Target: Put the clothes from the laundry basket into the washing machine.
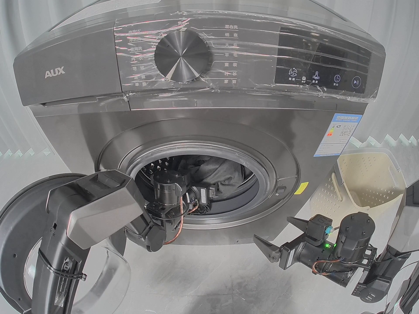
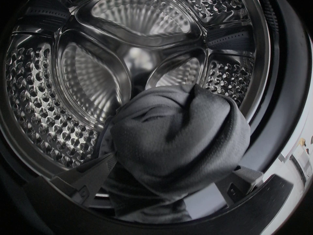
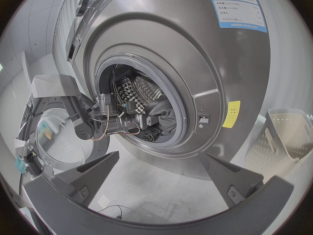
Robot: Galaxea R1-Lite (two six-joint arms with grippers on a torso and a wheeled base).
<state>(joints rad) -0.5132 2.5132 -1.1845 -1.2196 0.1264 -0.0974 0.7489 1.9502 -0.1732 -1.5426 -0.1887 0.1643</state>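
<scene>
Grey floor [image 1: 218,280], pale wall behind; front-loading washing machine [image 1: 218,123] faces the robot with its door [image 1: 17,223] swung wide to the robot's left, so the opening is free for loading. Left arm reaches through the opening. Left end effector [image 2: 176,170] sits inside the perforated steel drum [image 2: 81,82], fingers [image 2: 84,180] spread apart, with a dark grey garment [image 2: 176,134] bunched between and over them. The cloth looks draped rather than pinched, which would fit a release just inside the drum mouth; that is judgement only. In the head view the garment lies in the lower front of the drum, with some folds near the door seal. Right end effector [image 1: 271,227] hangs low in front of the machine, fingers apart, holding nothing and near the laundry basket [image 1: 375,184], plausibly so as to be ready for the next pick. Basket stands on the floor just beside the machine's right front corner, upright. Its cream perforated walls are bare where visible; its bottom is partly hidden by the right arm.
</scene>
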